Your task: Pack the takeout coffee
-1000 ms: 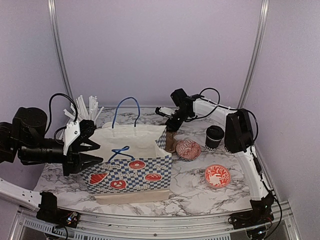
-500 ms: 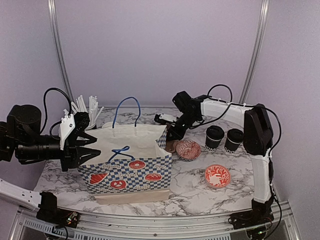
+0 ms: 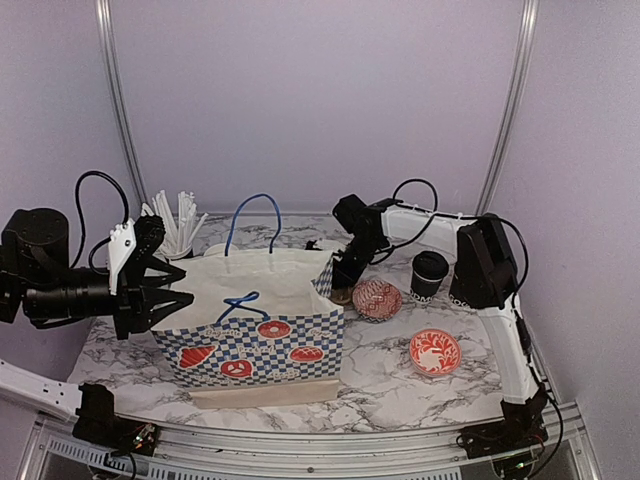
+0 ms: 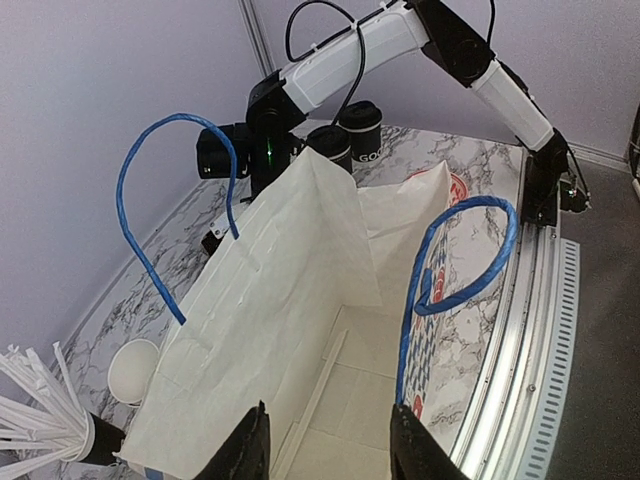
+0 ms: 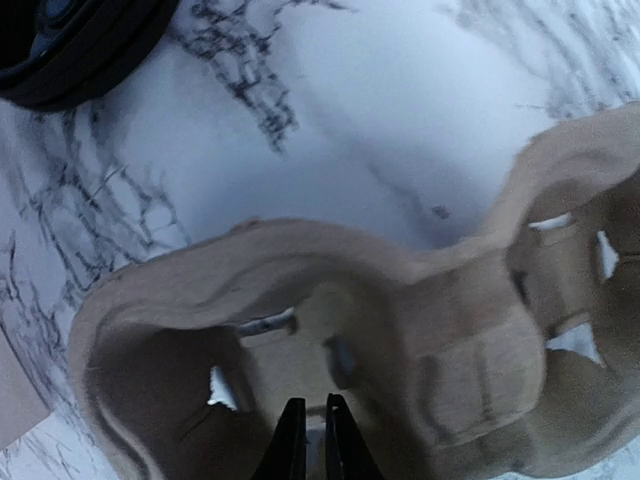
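Marble-veined table (image 3: 390, 385), lilac walls behind. At centre the bag (image 3: 262, 335), stiff checked paper with blue cord handles, stands mouth-up. The left gripper (image 4: 328, 445), jaws parted, sits at its 9 o'clock rim, apparently to keep the mouth spread. At the bag's 2 o'clock the carrier (image 5: 450, 330), moulded brown pulp with rounded wells, has the closed, empty right gripper (image 5: 312, 415) over one of them. Two lidded cups (image 3: 429, 274), smooth black paper, stand at 3 o'clock, not yet packed.
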### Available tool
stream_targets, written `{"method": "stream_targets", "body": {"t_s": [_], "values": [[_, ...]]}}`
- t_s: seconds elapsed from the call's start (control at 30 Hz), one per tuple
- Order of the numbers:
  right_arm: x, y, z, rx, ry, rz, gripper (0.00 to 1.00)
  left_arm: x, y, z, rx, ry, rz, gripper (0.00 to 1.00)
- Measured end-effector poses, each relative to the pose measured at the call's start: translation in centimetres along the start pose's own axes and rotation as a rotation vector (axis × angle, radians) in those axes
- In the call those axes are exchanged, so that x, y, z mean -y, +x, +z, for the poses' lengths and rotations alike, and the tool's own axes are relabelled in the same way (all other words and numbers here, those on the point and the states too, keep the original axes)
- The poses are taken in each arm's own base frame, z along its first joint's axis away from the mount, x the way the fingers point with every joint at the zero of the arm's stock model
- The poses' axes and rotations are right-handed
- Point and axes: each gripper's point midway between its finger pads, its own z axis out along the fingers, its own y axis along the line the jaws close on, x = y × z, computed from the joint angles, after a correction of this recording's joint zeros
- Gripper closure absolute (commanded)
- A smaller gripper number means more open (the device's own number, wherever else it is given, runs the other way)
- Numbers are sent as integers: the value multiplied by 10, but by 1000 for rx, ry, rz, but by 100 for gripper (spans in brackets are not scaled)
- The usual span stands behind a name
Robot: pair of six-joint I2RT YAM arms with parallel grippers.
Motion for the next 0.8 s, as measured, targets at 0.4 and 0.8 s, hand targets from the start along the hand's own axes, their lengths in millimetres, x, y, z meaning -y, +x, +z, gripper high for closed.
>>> {"method": "stream_targets", "body": {"t_s": [0.4,0.8], "values": [[87,17,-22,-8,184,126,92,1,3,4,-2,-3,-10,58],[105,26,-38,7,203,179,68,2,6,8,-14,-2,-15,57]]}}
